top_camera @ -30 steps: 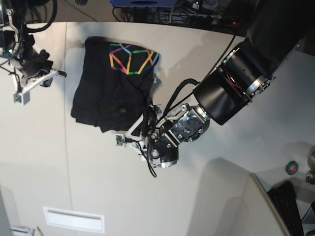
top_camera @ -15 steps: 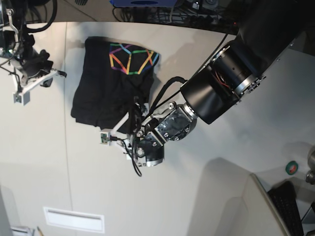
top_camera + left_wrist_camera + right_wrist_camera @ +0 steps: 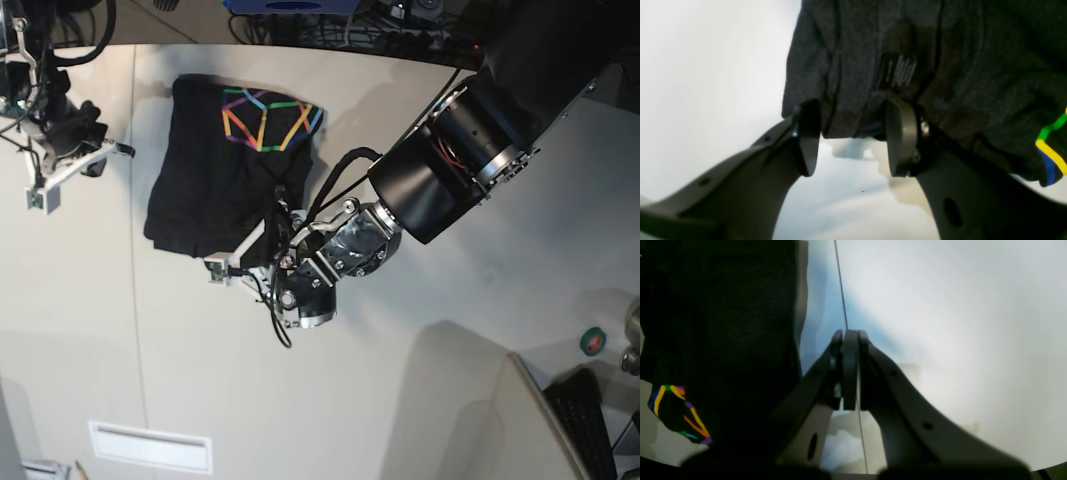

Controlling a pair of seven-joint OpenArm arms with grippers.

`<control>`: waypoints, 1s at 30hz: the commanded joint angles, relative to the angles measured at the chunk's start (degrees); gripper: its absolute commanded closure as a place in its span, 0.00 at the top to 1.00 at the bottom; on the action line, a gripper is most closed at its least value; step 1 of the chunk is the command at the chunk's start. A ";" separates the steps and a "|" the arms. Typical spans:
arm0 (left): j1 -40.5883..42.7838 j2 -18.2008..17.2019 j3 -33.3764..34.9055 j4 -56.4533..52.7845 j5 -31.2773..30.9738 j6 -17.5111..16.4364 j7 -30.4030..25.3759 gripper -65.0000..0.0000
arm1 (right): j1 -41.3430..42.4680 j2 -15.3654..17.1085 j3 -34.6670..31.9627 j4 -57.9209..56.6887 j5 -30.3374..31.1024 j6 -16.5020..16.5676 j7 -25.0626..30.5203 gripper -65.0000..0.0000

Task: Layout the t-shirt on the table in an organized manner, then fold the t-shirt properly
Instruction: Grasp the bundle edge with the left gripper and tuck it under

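Where the left tool [image 3: 848, 141] meets the cloth, its two round pads straddle the near hem of the t-shirt [image 3: 907, 66], one pad beside the fabric's corner and the other against the hem under a small striped tag [image 3: 898, 71]; the jaws stand apart with a fold of hem between them, and whether they actually pinch it cannot be told. Beyond that hem the t-shirt [image 3: 225, 180] lies roughly folded on the off-white table [image 3: 100, 330], its long axis running from the near hem toward the far curved edge, the coloured line print [image 3: 268, 118] at the far end. Off to the side, well apart from the shirt, the right tool [image 3: 850, 370] is closed on nothing above the table's thin dark seam [image 3: 840, 283].
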 commanded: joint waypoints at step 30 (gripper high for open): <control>-6.05 2.94 4.92 -3.83 -0.02 0.10 -0.08 0.00 | 0.03 0.66 0.53 0.79 0.17 0.19 0.96 0.00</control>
